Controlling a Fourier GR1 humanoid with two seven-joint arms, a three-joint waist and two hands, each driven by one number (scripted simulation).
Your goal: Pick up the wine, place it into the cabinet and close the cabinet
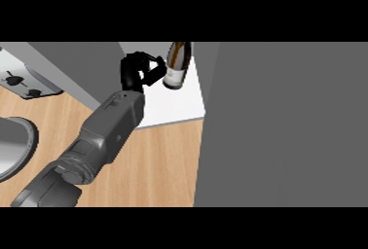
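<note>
Grey cabinet door (287, 126) is sitting nearest the view, swung open and filling the whole right side, so it's blocking anything behind it. Past its edge, the wine (175, 65) is standing on the white cabinet shelf (173, 104), label facing out, neck running up out of view, right by the door's edge. Only one arm is showing, coming up from the lower left, so I'm calling it the left hand (141, 68); it's hanging just beside the bottle on its left, fingers (155, 62) curling in toward the glass. Whether they're actually pinching the bottle or only sitting against it, I can't tell from this angle. The right hand isn't showing anywhere. My guess is the placing step is wrapping up: bottle looks like it's inside the cabinet already, standing upright. Next move is probably letting go, pulling the hand back clear without tipping the bottle, then getting round that big door and pushing it shut. Further out, the wooden worktop (161, 160) is running under the arm, with a sink (14, 146) at the left edge and a stove panel with knobs (25, 80) above it.
</note>
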